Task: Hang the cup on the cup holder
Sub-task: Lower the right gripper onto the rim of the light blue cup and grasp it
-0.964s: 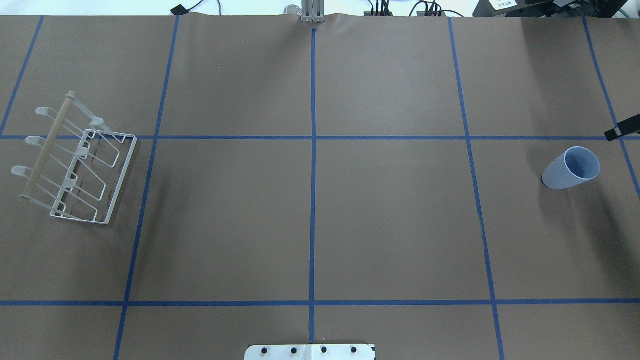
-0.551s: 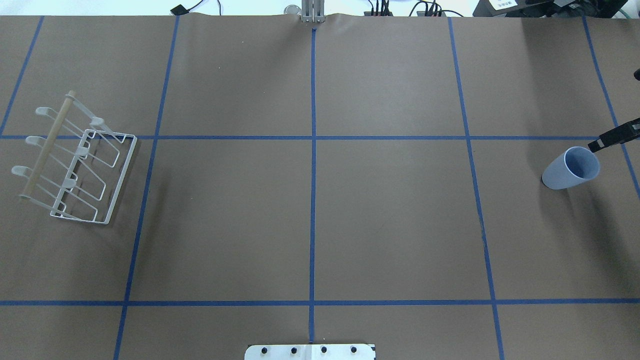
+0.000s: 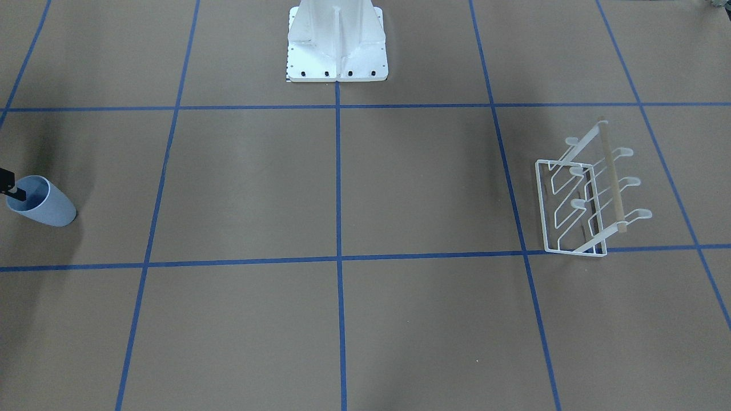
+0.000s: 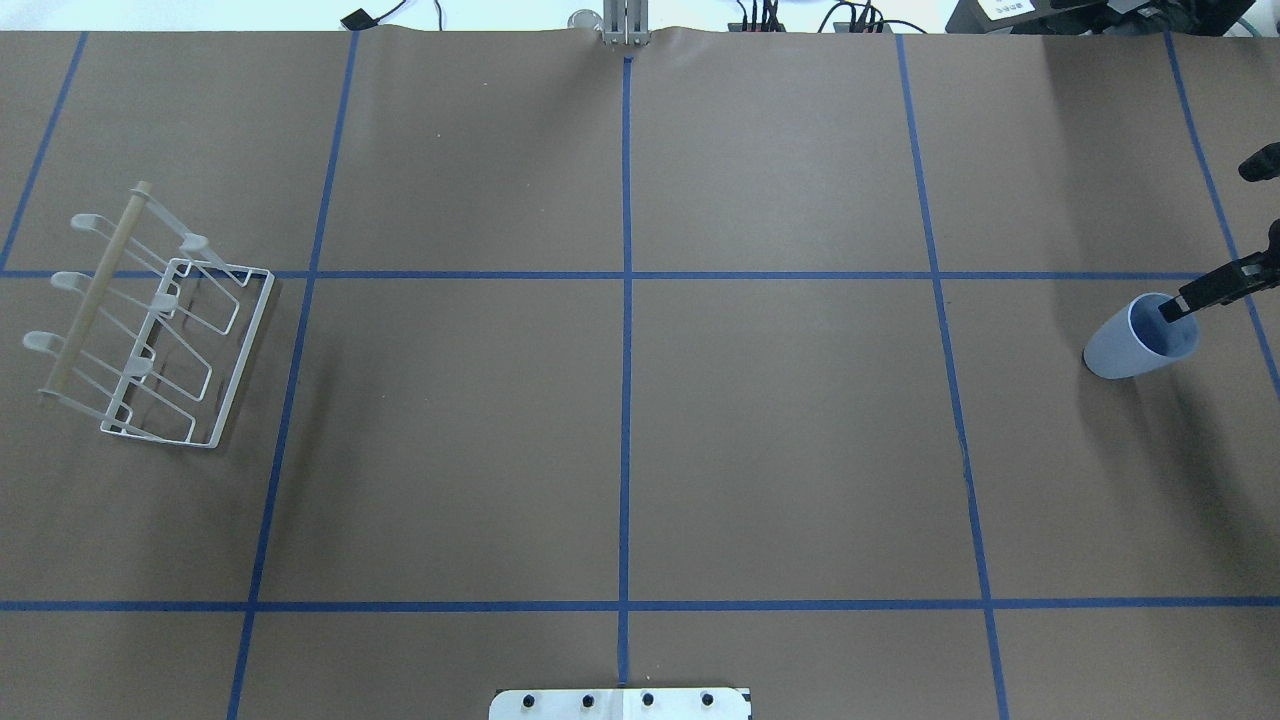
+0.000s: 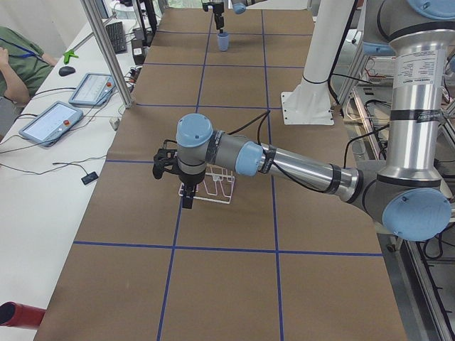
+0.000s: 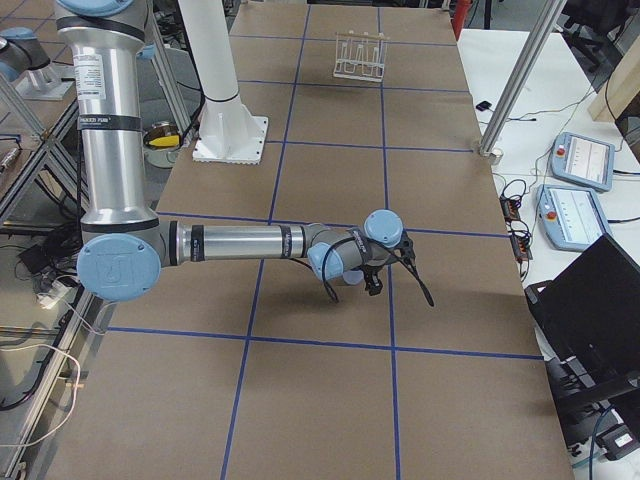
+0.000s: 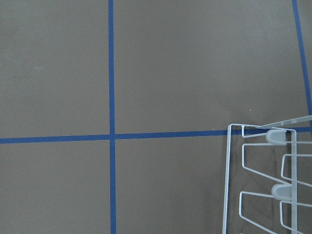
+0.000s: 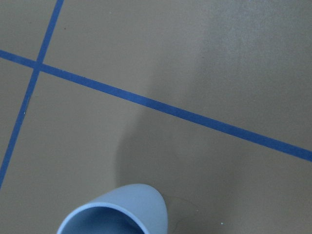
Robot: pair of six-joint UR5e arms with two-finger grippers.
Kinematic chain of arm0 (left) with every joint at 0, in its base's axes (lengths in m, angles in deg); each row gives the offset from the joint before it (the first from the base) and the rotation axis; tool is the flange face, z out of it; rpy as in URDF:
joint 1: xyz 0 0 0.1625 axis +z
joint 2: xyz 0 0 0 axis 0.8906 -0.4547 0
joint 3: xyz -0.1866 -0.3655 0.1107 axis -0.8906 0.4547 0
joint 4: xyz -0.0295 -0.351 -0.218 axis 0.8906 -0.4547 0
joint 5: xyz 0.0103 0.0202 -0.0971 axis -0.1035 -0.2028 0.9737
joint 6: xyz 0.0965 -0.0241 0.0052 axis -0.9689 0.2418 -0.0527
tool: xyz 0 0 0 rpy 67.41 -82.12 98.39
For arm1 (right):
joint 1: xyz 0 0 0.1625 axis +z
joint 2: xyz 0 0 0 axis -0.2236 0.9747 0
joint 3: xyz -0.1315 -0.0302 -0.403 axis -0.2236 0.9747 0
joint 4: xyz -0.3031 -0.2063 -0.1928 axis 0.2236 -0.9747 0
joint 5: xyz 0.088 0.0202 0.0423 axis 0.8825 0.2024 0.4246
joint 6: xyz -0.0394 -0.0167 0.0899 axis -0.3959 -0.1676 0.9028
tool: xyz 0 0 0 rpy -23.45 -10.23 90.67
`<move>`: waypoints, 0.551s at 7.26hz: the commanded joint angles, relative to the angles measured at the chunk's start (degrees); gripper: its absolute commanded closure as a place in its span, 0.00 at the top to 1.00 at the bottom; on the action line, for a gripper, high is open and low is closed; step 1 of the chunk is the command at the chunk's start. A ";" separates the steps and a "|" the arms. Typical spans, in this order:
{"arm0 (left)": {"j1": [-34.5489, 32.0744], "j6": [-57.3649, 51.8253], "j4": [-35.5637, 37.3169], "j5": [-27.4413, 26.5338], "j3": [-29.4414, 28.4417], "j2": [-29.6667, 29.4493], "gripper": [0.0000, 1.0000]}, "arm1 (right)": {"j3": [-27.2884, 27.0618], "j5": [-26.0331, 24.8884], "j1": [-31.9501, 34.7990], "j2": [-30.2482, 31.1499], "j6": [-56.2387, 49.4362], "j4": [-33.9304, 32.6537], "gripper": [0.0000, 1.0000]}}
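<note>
Right gripper (image 4: 1207,241) has advanced — now over cup (image 4: 1125,350).

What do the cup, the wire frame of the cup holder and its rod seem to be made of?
The cup: probably plastic, matte; an even pale blue-grey wall with no glare.
The cup holder: likely metal wire with a white coating; thin bent strands, uniformly white.
Its rod: apparently unfinished light wood; pale tan and dull, though the grain is too small to see.

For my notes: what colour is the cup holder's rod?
The rod is light wood, pale tan; exterior front-facing view shows it best.
</note>
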 commanded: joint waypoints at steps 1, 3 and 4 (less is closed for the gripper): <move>0.09 0.09 0.00 0.07 -0.01 -0.02 0.98 | 0.27 -0.72 -0.26 0.16 0.37 -0.05 0.00; 0.00 0.18 0.00 0.07 -0.01 -0.02 0.98 | 0.36 -0.29 -0.61 -0.28 0.37 0.30 0.00; 0.00 0.18 0.00 0.15 -0.01 -0.02 0.98 | -0.17 0.15 -0.61 -0.36 0.55 0.65 0.00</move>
